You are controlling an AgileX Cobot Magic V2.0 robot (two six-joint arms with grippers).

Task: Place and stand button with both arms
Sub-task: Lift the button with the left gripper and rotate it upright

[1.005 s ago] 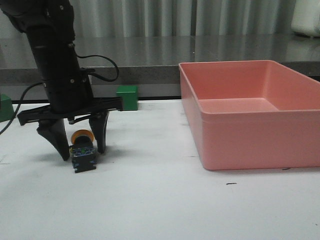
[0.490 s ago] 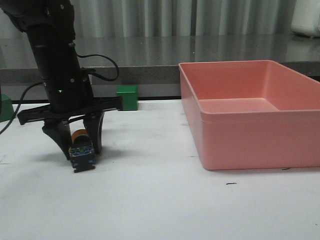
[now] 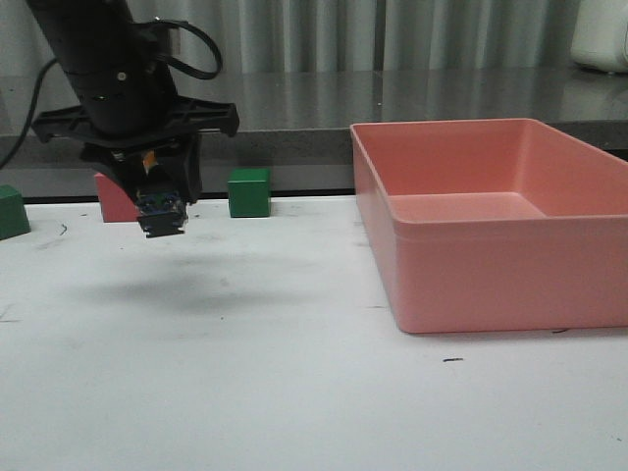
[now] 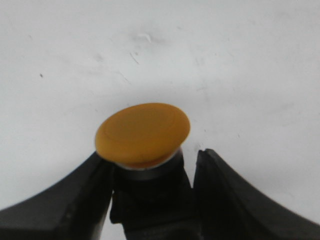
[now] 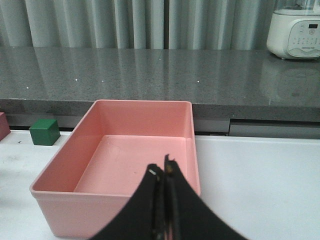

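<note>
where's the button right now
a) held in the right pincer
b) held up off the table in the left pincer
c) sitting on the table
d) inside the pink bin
b: the left pincer is shut on the button, which hangs clear above the white table with its shadow below; the pink bin holds nothing, and the right pincer is shut on nothing.

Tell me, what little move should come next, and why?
Probably carry it left, toward the red block: the left gripper holds the yellow-capped push-button clear above the white table, so it's free to move across.
</note>
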